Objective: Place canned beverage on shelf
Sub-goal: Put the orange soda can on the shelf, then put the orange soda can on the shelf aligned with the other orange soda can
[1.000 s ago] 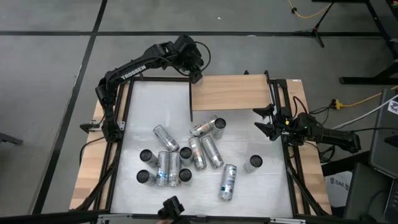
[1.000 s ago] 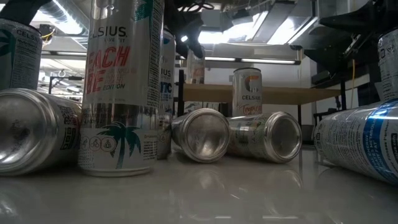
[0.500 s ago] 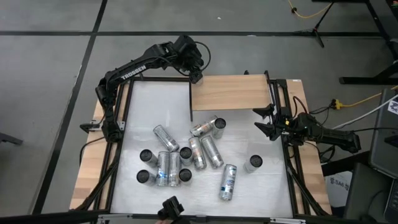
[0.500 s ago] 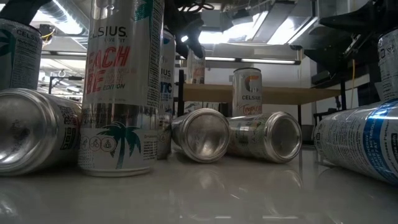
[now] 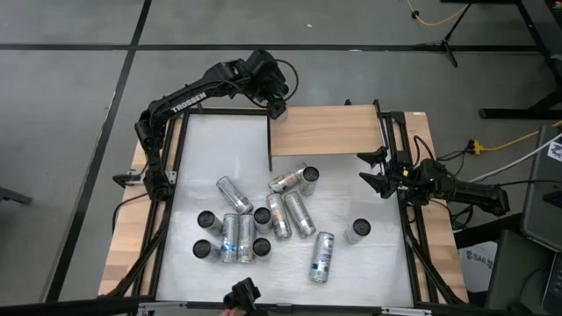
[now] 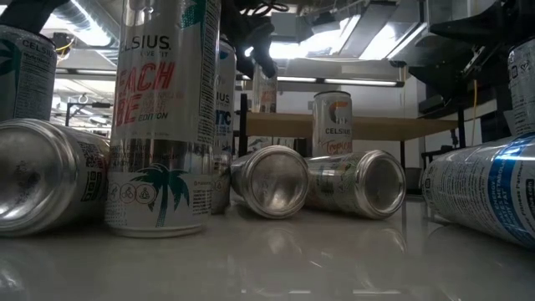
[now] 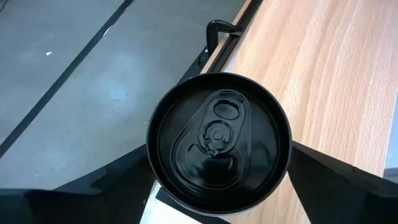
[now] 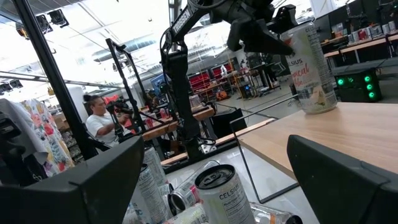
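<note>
Left claw [image 5: 277, 104] sits over the shelf's [image 5: 325, 130] far-left corner, straddling an upright can [image 7: 219, 143]; can stands on the board near that corner, black lid facing the wrist camera. The wrist view shows the fingers [image 7: 112, 177] flanking the can, but whether they touch or grip it cannot be told; the right wrist view shows the same can [image 8: 309, 68] upright on the wood with the left claw [image 8: 273, 38] above and around its top. Right claw [image 5: 373, 171] waits at the right worktop [image 5: 211, 140] edge just below the shelf, fingers spread wide, nothing in them. About a dozen other cans [image 5: 299, 213] sit on the white worktop, some upright, some lying
</note>
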Action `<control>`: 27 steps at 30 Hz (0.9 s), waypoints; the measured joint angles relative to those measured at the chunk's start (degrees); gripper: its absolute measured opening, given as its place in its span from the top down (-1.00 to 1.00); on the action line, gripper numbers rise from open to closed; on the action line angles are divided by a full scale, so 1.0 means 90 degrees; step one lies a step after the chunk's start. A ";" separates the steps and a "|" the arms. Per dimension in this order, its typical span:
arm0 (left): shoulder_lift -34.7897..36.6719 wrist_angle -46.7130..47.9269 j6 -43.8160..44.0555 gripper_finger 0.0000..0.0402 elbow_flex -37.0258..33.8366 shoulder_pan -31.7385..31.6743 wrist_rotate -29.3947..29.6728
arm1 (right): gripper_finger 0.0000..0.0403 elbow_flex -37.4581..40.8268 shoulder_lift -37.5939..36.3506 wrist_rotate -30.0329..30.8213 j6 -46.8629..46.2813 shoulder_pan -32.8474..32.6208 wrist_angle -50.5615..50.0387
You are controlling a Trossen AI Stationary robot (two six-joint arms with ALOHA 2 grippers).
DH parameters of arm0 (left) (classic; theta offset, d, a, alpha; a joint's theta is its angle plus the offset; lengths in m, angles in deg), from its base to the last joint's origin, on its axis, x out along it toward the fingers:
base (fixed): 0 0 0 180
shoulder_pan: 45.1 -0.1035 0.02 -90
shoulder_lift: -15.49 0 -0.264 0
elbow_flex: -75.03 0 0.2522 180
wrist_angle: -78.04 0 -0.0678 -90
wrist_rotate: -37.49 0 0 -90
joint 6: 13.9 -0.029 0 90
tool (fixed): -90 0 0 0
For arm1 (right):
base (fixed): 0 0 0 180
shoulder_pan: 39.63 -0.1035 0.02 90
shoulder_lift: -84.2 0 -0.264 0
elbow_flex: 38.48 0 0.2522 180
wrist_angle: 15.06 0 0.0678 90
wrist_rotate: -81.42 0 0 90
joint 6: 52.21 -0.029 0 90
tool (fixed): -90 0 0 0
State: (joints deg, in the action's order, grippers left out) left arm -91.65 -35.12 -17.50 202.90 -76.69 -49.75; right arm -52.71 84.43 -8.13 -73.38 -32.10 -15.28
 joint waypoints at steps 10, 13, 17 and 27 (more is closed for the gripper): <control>0.0000 -0.0002 0.0000 -0.74 0.0000 0.0000 0.0010 | -0.93 0.0000 0.0000 0.0000 0.0000 0.0001 0.0001; 0.0000 -0.0012 0.0001 -0.74 0.0000 0.0000 0.0010 | -0.93 0.0000 0.0000 0.0000 0.0000 0.0000 0.0002; 0.0042 -0.0093 -0.0001 -0.74 0.0000 0.0006 0.0010 | -0.93 0.0000 0.0000 0.0001 0.0000 0.0000 0.0000; 0.0453 -0.0255 -0.0015 -0.74 0.0000 0.0012 -0.0051 | -0.93 0.0000 0.0000 0.0003 0.0000 0.0000 -0.0002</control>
State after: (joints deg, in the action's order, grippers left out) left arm -87.57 -37.41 -17.63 202.90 -76.58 -50.21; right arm -52.71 84.43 -8.10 -73.38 -32.10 -15.30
